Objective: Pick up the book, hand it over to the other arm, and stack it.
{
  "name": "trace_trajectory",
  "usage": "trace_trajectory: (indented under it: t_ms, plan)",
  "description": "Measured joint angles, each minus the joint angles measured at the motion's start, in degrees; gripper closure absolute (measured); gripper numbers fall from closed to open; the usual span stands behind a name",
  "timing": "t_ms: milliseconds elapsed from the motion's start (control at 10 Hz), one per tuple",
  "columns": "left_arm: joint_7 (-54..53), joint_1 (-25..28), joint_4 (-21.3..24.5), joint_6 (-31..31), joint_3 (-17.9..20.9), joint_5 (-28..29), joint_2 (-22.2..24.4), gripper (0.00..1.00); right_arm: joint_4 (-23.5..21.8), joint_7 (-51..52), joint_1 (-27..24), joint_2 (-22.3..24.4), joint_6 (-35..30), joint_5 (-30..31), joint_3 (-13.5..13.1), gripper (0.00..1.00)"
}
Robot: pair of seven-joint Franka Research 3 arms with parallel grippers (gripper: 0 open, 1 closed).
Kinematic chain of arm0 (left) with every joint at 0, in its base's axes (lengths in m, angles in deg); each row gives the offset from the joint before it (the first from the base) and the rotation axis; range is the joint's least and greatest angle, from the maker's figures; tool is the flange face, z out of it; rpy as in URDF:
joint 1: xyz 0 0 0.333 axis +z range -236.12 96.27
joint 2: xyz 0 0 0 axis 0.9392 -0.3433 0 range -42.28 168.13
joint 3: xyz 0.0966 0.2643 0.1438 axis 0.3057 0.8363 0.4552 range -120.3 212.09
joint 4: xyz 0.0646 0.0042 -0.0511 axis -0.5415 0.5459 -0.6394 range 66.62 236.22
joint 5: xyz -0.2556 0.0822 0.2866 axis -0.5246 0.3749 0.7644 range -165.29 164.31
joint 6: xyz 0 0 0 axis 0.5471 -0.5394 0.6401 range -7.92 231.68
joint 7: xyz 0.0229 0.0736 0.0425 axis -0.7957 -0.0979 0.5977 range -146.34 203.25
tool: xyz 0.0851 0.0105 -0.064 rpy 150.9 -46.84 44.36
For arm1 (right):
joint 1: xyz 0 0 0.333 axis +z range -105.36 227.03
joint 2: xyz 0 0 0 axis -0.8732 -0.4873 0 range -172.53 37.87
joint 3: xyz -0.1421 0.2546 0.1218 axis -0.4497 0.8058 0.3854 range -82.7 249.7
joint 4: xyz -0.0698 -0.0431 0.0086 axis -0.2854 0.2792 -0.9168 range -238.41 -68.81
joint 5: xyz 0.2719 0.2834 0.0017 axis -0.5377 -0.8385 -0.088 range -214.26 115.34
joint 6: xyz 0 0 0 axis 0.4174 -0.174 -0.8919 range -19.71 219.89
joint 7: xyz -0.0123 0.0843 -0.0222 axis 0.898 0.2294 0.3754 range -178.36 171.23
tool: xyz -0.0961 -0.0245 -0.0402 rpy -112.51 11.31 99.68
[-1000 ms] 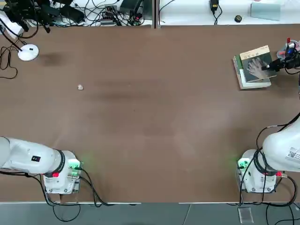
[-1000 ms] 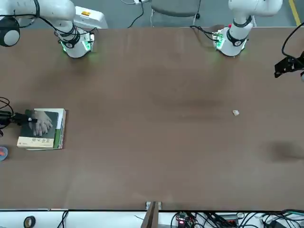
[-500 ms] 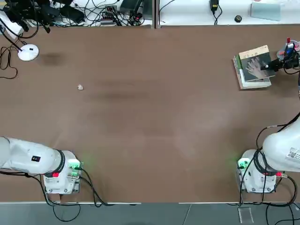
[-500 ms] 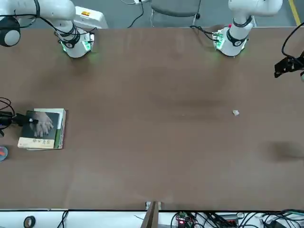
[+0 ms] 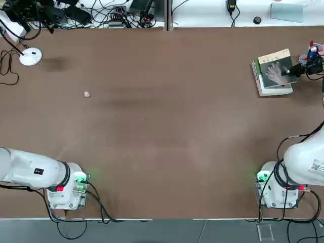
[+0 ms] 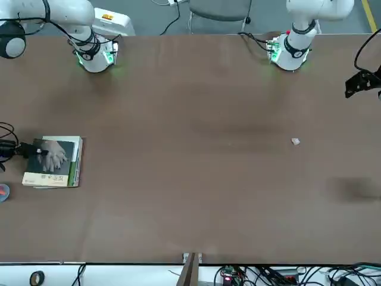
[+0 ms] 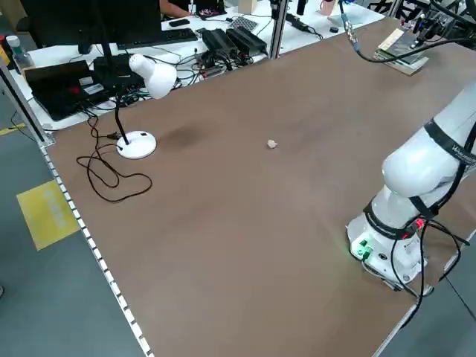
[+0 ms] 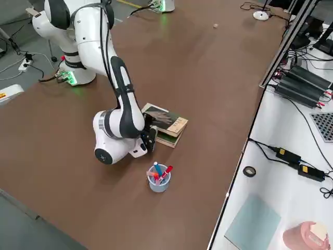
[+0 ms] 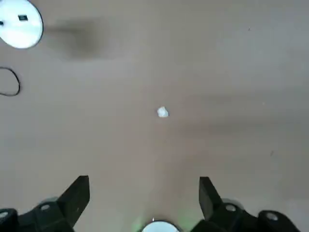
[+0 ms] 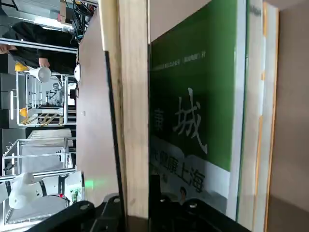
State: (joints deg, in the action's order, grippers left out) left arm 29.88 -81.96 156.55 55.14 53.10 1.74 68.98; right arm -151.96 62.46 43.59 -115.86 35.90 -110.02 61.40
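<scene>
Near the tabletop's far right corner, the right gripper (image 5: 289,72) is clamped on the book (image 5: 276,68), which lies on a green-and-white book (image 5: 262,81). I judge this the placing step; next comes releasing the book, while the left gripper (image 9: 144,195) hangs spread wide over the table's left side.

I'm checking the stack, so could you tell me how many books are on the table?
2: the dark grey book lies atop the green-and-white book, near the table's far right edge; more beneath may be hidden.

White speck (image 5: 86,94) too small to identify
</scene>
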Motion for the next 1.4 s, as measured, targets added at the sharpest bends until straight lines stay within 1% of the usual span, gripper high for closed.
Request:
trace_trajectory:
  t_ms: [400,1400]
  plan:
    - [-0.02,-0.01,-0.22,1.72,0.00,0.00,0.00,0.00,-0.07,0.01,0.00,0.00,0.14,0.00,0.00,0.85]
    - [-0.04,-0.04,-0.45,1.76,-0.10,0.00,0.00,0.00,-0.95,0.78,0.00,0.00,0.49,0.02,-0.01,0.85]
